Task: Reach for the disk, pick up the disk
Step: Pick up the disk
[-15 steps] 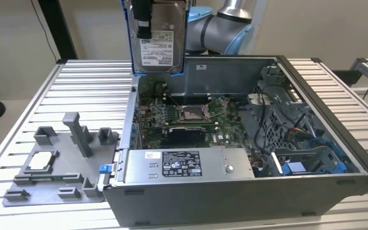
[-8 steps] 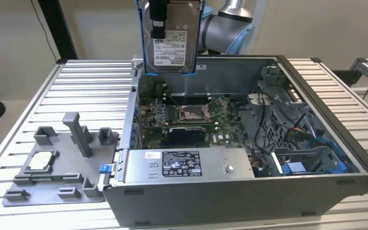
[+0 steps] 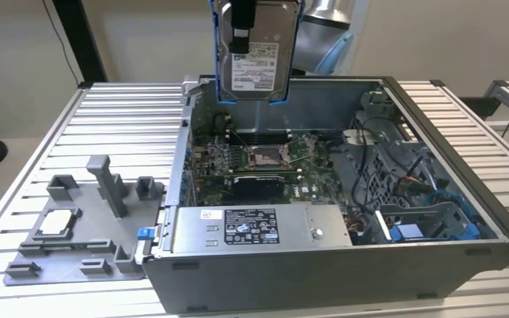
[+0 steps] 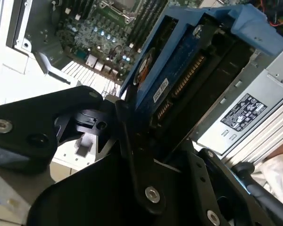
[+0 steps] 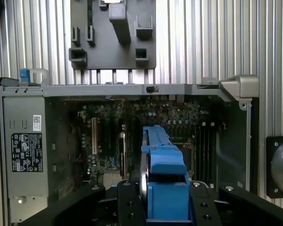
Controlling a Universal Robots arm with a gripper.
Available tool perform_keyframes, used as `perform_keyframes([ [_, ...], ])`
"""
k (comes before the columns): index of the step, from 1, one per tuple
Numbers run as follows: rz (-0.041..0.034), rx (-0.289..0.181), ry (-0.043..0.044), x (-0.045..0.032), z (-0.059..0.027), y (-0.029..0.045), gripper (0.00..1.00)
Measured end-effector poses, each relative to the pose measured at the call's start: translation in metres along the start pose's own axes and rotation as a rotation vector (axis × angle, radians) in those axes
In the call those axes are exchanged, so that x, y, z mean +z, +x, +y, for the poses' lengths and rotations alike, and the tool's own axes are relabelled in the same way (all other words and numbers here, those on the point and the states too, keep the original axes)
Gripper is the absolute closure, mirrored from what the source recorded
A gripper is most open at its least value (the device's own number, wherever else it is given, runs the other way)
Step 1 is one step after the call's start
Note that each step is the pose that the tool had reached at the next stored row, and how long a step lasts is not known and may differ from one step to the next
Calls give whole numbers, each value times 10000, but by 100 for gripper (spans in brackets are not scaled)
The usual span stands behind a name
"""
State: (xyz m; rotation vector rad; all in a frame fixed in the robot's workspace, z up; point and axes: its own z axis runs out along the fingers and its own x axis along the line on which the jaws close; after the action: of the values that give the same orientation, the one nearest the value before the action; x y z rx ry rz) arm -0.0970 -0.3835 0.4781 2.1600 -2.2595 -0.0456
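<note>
The black claw [image 4: 132, 155] is seen closest in the second wrist view, clamped on the disk [image 4: 179, 75], whose blue carrier frame and connector edge rise from between the black fingers [image 4: 132, 136]. In the first wrist view the same blue frame of the disk [image 5: 162, 162] is held edge-on between the claw's black links [image 5: 167, 207], above the open computer case [image 5: 132, 89].

In the exterior view the disk [image 3: 256, 50] is lifted clear of the case, hanging upright with its white label facing the camera, above the rear wall of the open computer case [image 3: 325, 271]. Its top edge is gripped by the claw [image 3: 241, 26]. Inside the case, the motherboard [image 3: 264, 159] with its processor socket is exposed, and the grey power supply box [image 3: 254, 228] with a black-and-white label is set along the near wall. An empty blue drive bay [image 3: 423, 228] is seen at the exterior view's right.

On the ribbed metal surface [image 3: 122, 112], a grey fixture plate [image 3: 77, 232] is laid at the exterior view's left of the case, with a small white-topped chip [image 3: 56, 222] resting on it.
</note>
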Motion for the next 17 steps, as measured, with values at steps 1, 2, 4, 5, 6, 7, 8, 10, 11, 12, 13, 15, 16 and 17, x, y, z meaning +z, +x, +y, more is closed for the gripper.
perform_keyframes([
  [1, 0, 1, 0, -1, -31, -1, 100],
  [2, -1, 1, 0, -2, -64, -1, 100],
  [4, -1, 0, 0, -4, -129, -3, 100],
  [5, 0, 1, 0, -5, -160, -3, 100],
  [6, 0, 2, 0, -6, -192, -4, 100],
  [7, 0, 2, 0, -7, -226, -4, 100],
  [8, 0, 1, 0, -8, -258, -5, 100],
  [10, 0, 2, 0, -10, -320, -5, 100],
  [11, 0, 1, 0, -11, -350, -6, 100],
  [12, 0, 1, -1, -12, -383, -7, 100],
  [13, 0, 0, 0, -13, -414, -7, 100],
  [15, 0, 2, 0, -15, -478, -8, 100],
  [16, 1, 1, -1, -17, -511, -8, 100],
  [17, 0, 1, 0, -17, -542, -8, 100],
])
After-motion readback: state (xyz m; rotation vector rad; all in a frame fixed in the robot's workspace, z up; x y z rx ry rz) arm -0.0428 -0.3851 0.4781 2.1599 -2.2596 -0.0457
